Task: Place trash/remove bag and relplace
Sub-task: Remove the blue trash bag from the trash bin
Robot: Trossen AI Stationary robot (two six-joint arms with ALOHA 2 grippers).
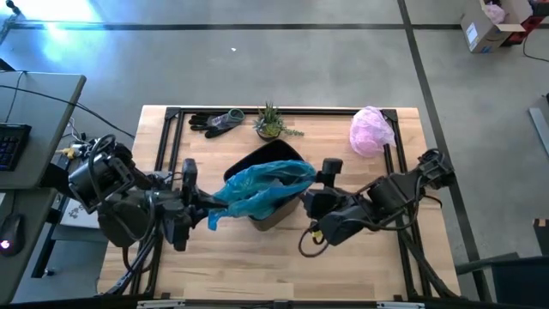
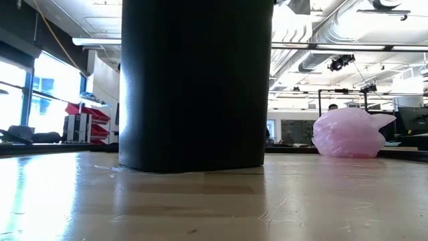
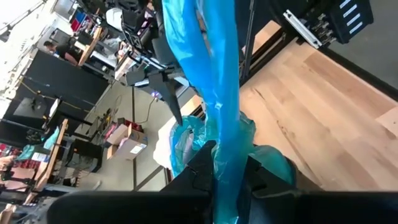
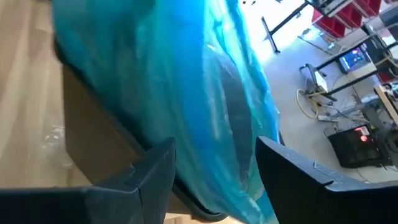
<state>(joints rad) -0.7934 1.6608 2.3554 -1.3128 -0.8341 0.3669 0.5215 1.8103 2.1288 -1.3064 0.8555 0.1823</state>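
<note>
teal bag (image 1: 262, 184) stretches left-right over the bin, left pincer (image 1: 199, 202) clamping it, right pincer (image 1: 310, 192) open

Bin (image 2: 194, 84) top cut off by the frame edge in the low view; neither arm visible there. Bag (image 1: 262, 187) drapes over the bin mouth between both grippers; contents hidden. Left gripper (image 3: 227, 177) fingertips largely buried in bag folds. Trash not discernible anywhere.

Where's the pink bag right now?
In the high view, the pink bag sits at the table's far right corner, right of the plant.
</note>
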